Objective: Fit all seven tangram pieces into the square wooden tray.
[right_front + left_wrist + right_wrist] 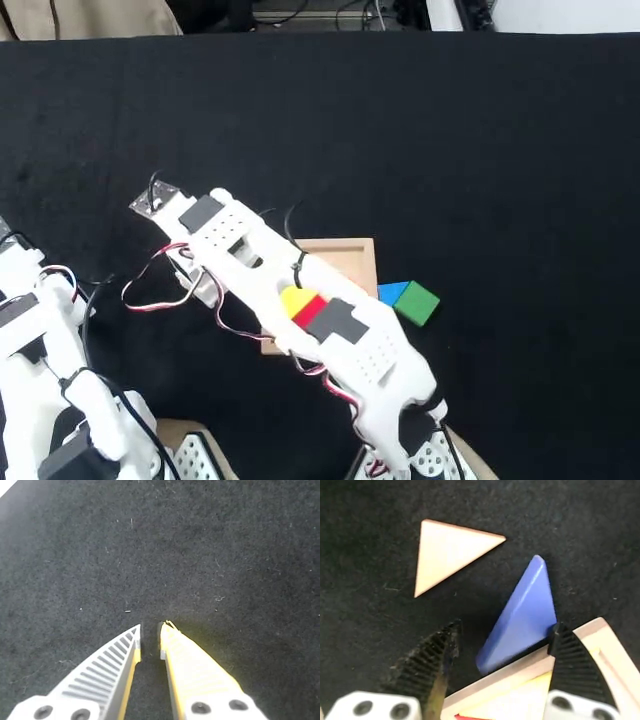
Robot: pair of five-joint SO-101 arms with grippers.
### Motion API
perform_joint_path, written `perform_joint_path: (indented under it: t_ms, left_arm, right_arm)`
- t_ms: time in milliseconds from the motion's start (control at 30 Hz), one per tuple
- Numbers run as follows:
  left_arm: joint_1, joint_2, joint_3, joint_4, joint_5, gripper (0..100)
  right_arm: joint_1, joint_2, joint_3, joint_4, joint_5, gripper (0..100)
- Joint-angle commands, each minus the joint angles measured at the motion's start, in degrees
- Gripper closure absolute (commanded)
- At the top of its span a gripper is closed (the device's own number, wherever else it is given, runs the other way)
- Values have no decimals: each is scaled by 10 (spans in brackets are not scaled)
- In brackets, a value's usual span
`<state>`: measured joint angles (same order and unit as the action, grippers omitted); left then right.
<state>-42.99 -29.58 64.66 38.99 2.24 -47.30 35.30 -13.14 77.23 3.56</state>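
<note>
My right gripper is open and straddles a blue triangle. The triangle leans tilted against the outer rim of the wooden tray, and neither finger closes on it. A plain wooden triangle lies flat on the black cloth just beyond. A yellow piece and a red piece lie inside the tray. From above, my right arm crosses the tray, with the yellow piece and the red piece peeking out. My left gripper is shut over bare cloth, holding nothing.
A small blue piece and a green square lie on the cloth just right of the tray. My left arm stays at the near left corner. Black cloth covers the whole table.
</note>
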Motion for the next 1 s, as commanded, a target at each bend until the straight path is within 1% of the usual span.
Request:
perform_joint_path:
  t_ms: [0,367,967]
  left_arm:
    - [7,-2,-8,-10,2,920]
    - [7,-2,-8,-10,2,920]
    - [7,-2,-8,-10,2,920]
  right_arm:
    - [15,-39,2,-7,-1,726]
    - [16,-64,7,-10,-1,726]
    - [19,-46,8,-16,-21,726]
